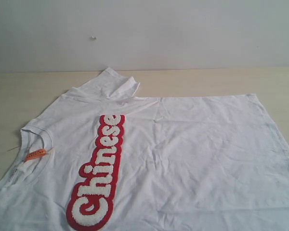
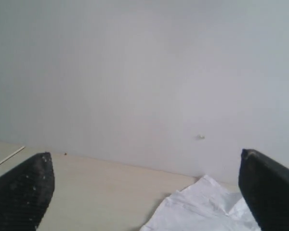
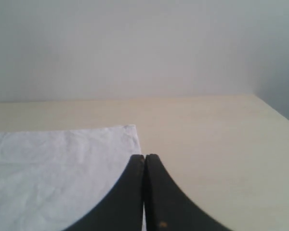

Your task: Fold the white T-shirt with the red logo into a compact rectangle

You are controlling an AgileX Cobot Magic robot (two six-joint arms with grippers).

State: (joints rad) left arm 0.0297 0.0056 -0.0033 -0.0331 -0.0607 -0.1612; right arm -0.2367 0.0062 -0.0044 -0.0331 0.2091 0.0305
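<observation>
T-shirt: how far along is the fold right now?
Barely begun. The white T-shirt lies spread open on the table, red logo face up; only the far sleeve is bunched. Nothing is in hand: the left gripper is open high above the table, the right gripper is shut and also high up, no cloth visible between its fingers. Every fold is left.

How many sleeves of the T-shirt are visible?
1. The sleeve lies at the far edge of the white T-shirt, toward the wall; another may be out of view.
</observation>
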